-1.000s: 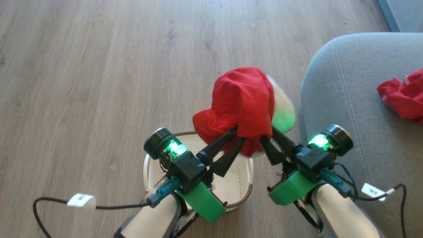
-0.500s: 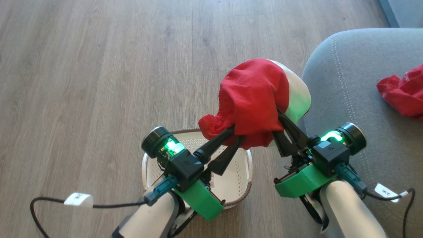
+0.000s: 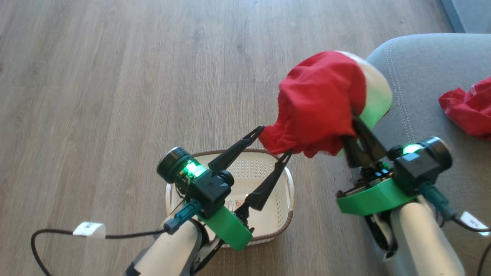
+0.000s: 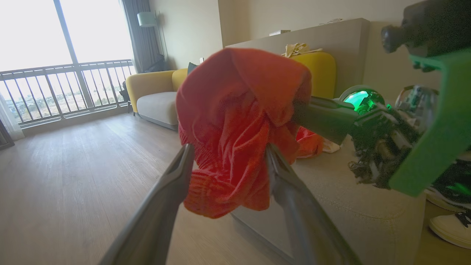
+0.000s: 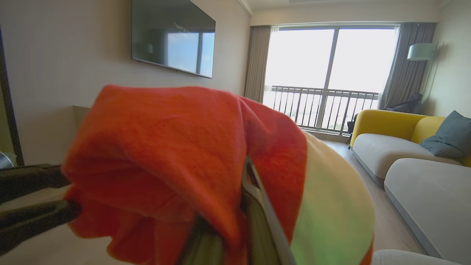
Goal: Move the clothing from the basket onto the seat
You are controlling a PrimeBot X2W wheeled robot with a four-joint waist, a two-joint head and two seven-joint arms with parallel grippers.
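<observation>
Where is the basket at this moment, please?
In the head view, the basket sits on the wood floor at lower centre, under the left gripper and left of the seat.

- A wood floor [image 3: 115,76] made of long grey-brown boards.
- A big bright window [image 5: 331,59] with a dark rail [image 5: 323,105] outside it.
- A grey curtain [image 5: 257,62] hangs beside the window.
- A tall lamp [image 5: 419,51] with a pale shade stands in the corner.
- A flat black TV [image 5: 173,44] hangs on the pale wall.
- A yellow sofa [image 5: 382,123] with grey seats. A blue-grey pillow [image 5: 447,134] leans on its back.
- A white shoe [image 4: 450,228] with dark laces sits on the floor.
- A yellow chair back [image 4: 322,71] with a crumpled pale thing [image 4: 298,48] on top, and a low wall [image 4: 331,33] behind it.
</observation>
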